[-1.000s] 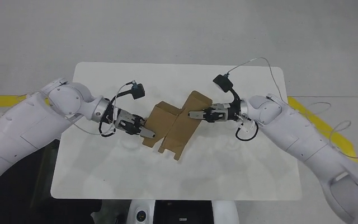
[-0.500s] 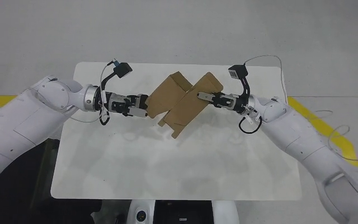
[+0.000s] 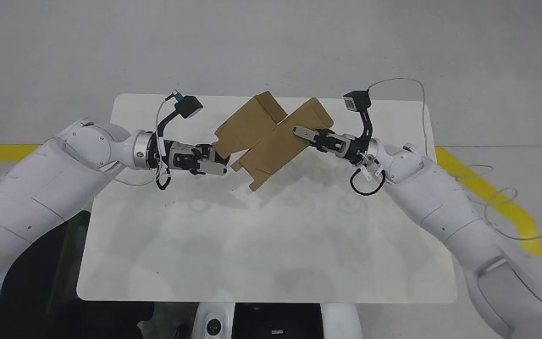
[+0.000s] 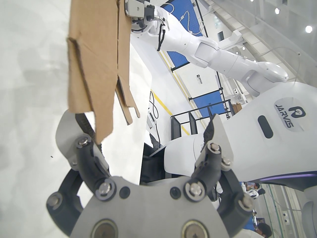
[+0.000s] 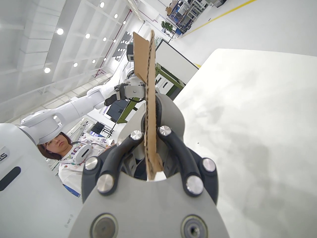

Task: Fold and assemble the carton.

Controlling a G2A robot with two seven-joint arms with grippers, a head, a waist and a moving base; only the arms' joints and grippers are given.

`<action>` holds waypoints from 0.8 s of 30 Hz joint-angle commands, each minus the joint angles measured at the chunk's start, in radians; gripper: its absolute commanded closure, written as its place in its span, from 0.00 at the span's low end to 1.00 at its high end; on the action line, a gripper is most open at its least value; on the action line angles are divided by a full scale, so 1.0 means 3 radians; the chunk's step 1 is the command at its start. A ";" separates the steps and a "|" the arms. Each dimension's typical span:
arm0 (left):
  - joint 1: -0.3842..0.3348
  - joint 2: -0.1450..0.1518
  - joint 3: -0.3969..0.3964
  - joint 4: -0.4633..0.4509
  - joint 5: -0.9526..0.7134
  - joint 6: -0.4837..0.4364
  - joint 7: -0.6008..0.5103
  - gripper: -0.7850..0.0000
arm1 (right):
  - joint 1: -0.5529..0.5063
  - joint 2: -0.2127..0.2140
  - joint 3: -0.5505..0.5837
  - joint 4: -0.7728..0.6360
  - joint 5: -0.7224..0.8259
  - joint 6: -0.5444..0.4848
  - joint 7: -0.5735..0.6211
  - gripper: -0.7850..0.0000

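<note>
The flat brown carton (image 3: pixel 271 140) hangs above the far middle of the white table (image 3: pixel 254 254), stretched between both arms. My right gripper (image 3: pixel 298 133) is shut on its right-hand edge; in the right wrist view the cardboard (image 5: pixel 148 75) stands edge-on between the closed fingers (image 5: pixel 151 127). My left gripper (image 3: pixel 222 161) is at the carton's left lower corner. Seen from the left wrist, its fingers (image 4: pixel 143 125) are spread wide, and one corner of the carton (image 4: pixel 96 38) rests against one finger (image 4: pixel 74 130).
The table's bare surface (image 3: pixel 271 246) lies below and in front of the carton. Its far edge (image 3: pixel 254 96) is close behind the carton. Grey floor surrounds the table.
The carton has risen a little higher above the table and moved toward the far edge, carried between both arms. Both wrists have swung to the far side with it.
</note>
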 commanded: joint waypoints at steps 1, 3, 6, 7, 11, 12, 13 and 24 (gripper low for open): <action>0.0016 -0.0001 -0.0036 -0.0017 0.0002 0.0013 -0.0013 0.00 | -0.0010 -0.0017 0.0027 0.0030 -0.0061 0.0010 -0.0033 1.00; 0.0031 0.0003 -0.0075 -0.0039 -0.0001 0.0027 -0.0026 0.00 | -0.0025 -0.0034 0.0052 0.0052 -0.0112 0.0012 -0.0055 1.00; 0.0057 0.0016 -0.0137 -0.0080 0.0014 0.0038 -0.0038 0.00 | -0.0054 -0.0059 0.0083 0.0075 -0.0142 0.0016 -0.0061 1.00; 0.0066 0.0021 -0.0158 -0.0096 0.0022 0.0039 -0.0039 0.00 | -0.0061 -0.0068 0.0093 0.0082 -0.0146 0.0018 -0.0057 1.00; 0.0108 0.0045 -0.0244 -0.0157 0.0034 0.0041 -0.0041 0.00 | -0.0080 -0.0099 0.0136 0.0116 -0.0167 0.0022 -0.0027 1.00; 0.0116 0.0051 -0.0266 -0.0170 0.0032 0.0043 -0.0042 0.00 | -0.0085 -0.0106 0.0146 0.0123 -0.0167 0.0025 -0.0020 1.00; 0.0126 0.0056 -0.0289 -0.0183 0.0026 0.0042 -0.0041 0.00 | -0.0089 -0.0114 0.0156 0.0131 -0.0171 0.0027 -0.0009 1.00; 0.0250 0.0087 -0.0487 -0.0270 0.0009 0.0091 -0.0091 0.00 | -0.0117 -0.0185 0.0274 0.0205 -0.0237 0.0043 0.0079 1.00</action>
